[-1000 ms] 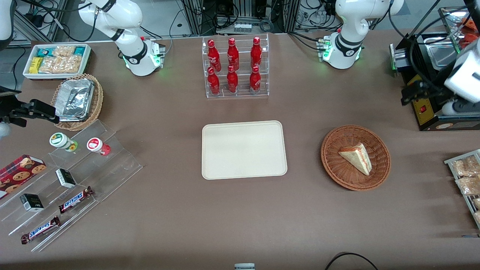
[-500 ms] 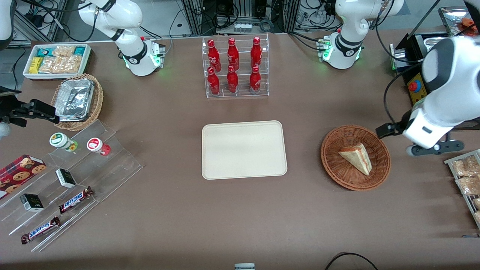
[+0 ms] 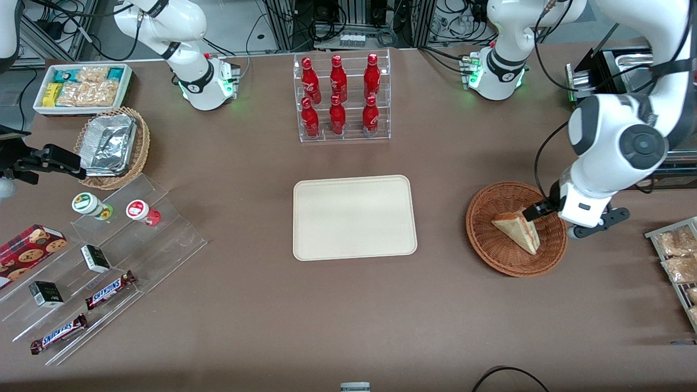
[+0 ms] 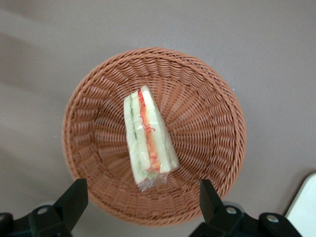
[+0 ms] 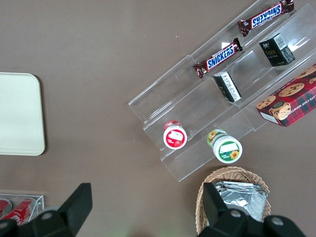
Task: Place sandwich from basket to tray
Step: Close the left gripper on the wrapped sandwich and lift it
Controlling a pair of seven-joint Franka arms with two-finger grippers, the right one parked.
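your left arm has swung in from the working arm's end of the tabletop in the last second, and its gripper (image 4: 140,197) now hangs above the basket (image 3: 490,247), jaws spread wide with the sandwich (image 4: 147,136) between them from the wrist view. the sandwich (image 3: 518,229) lies untouched in the basket, well apart from the tray (image 3: 354,216) at the tabletop's middle. you look lined up; a descent and squeeze seem next.
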